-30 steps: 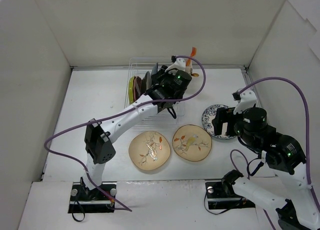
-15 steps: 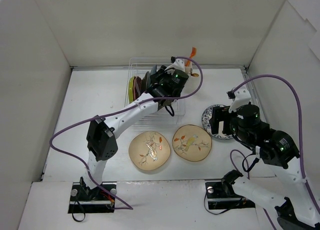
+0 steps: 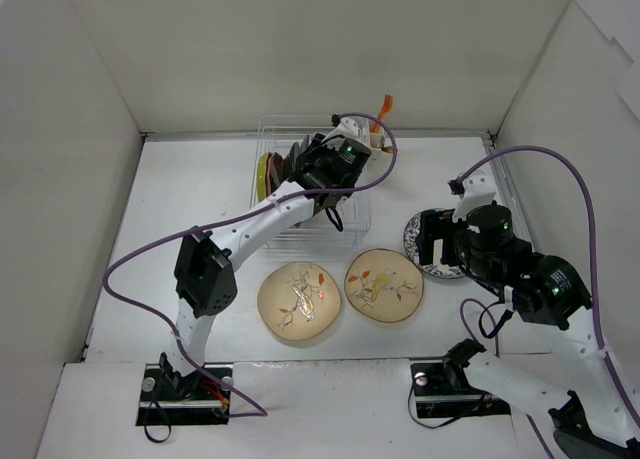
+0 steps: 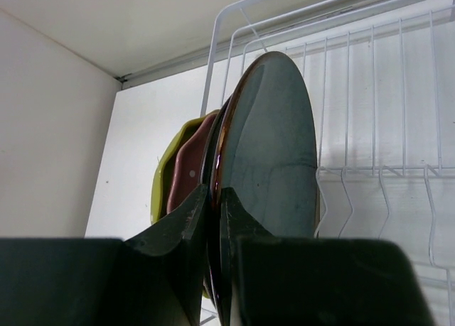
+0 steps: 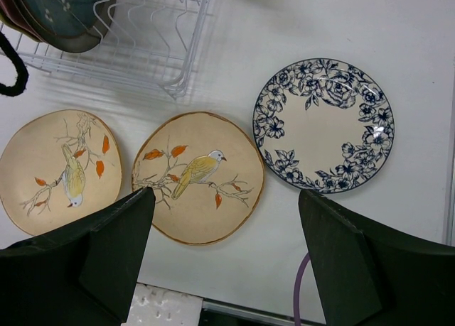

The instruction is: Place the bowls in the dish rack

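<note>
My left gripper (image 4: 213,198) is shut on the rim of the dark teal bowl (image 4: 274,155), which stands on edge in the white wire dish rack (image 4: 370,77). A pink bowl (image 4: 186,173) and a lime green bowl (image 4: 162,180) stand just behind it. In the top view the left gripper (image 3: 303,165) is over the rack's (image 3: 262,129) left part. Two cream bird-print bowls (image 5: 199,177) (image 5: 60,171) lie flat on the table in front of the rack. My right gripper (image 5: 226,194) is open and empty, hovering above the blue floral-rimmed bowl.
A white bowl with a blue floral rim (image 5: 323,125) lies flat to the right of the cream bowls, partly under my right arm in the top view (image 3: 420,229). An orange utensil (image 3: 383,107) sticks up at the rack's back right. White walls enclose the table.
My left gripper has moved a little lower over the rack with the dark teal bowl. My right gripper has shifted slightly left and away from the near edge.
</note>
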Available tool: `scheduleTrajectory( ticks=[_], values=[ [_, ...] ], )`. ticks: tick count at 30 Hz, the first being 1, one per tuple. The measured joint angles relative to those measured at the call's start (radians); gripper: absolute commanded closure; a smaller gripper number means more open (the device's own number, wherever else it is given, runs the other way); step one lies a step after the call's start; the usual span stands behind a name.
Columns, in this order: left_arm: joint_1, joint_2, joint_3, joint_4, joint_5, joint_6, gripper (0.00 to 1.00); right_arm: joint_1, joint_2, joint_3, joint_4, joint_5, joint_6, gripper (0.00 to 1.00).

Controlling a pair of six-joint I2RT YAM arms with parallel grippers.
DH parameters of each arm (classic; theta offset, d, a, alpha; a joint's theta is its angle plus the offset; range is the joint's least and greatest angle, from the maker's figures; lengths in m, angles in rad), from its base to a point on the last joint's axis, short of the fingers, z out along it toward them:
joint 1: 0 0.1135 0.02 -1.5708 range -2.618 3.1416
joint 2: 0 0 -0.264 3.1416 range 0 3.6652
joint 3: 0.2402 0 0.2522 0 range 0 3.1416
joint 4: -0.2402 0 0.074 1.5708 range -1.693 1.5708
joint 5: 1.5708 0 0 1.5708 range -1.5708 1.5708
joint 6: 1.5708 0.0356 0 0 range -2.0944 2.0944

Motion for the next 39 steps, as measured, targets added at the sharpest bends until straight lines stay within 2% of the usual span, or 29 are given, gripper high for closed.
scheduleTrajectory(
  ticks=[8,12,25,26,32,39],
  values=[
    [0.029,0.021,-0.019,-0.055,0.053,-0.131,0.99,0.000,0.000,-0.017,0.008,0.000,0.000,0.21],
    [0.038,0.021,-0.044,-0.066,0.083,-0.177,0.89,0.000,0.000,-0.023,0.008,0.000,0.000,0.21],
    [0.046,-0.016,-0.096,-0.026,0.079,-0.211,0.64,0.000,0.000,-0.035,0.010,-0.006,0.019,0.20],
    [0.046,-0.021,-0.100,-0.024,0.090,-0.212,0.57,0.000,-0.001,-0.035,0.010,-0.008,0.020,0.20],
    [0.040,-0.066,-0.102,-0.008,0.172,-0.222,0.37,0.000,-0.008,-0.036,0.010,-0.016,0.027,0.20],
    [0.030,-0.164,-0.087,-0.017,0.260,-0.232,0.22,0.000,-0.016,-0.036,0.010,-0.017,0.030,0.20]
  ],
)
